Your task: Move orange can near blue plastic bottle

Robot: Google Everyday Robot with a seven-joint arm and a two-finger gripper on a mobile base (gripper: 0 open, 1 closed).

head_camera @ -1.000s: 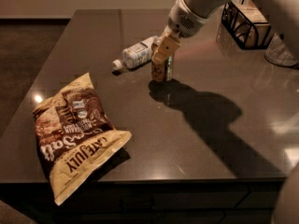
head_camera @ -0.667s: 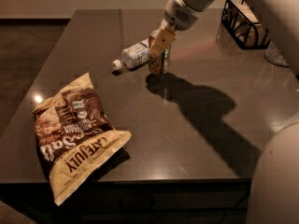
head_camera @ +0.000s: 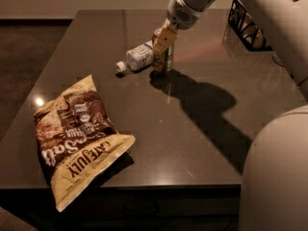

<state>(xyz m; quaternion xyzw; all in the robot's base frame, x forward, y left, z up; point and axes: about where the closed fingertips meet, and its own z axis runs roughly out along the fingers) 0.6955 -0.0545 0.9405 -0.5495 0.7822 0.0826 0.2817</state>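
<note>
The orange can (head_camera: 164, 59) stands upright on the dark table (head_camera: 202, 119), near its far middle. The blue plastic bottle (head_camera: 136, 58) lies on its side just left of the can, white cap pointing front-left, its far end touching or almost touching the can. My gripper (head_camera: 163, 41) comes down from the upper right and sits over the can's top, its tan fingers (head_camera: 161, 40) around the can's upper part. The can's top is hidden by the fingers.
A brown-and-tan chip bag (head_camera: 77, 136) lies at the table's front left. A dark wire basket (head_camera: 248, 25) stands at the back right. My white arm and body fill the right side of the view.
The gripper has carried the can left and toward the bottle. The can now stands right beside the bottle.
</note>
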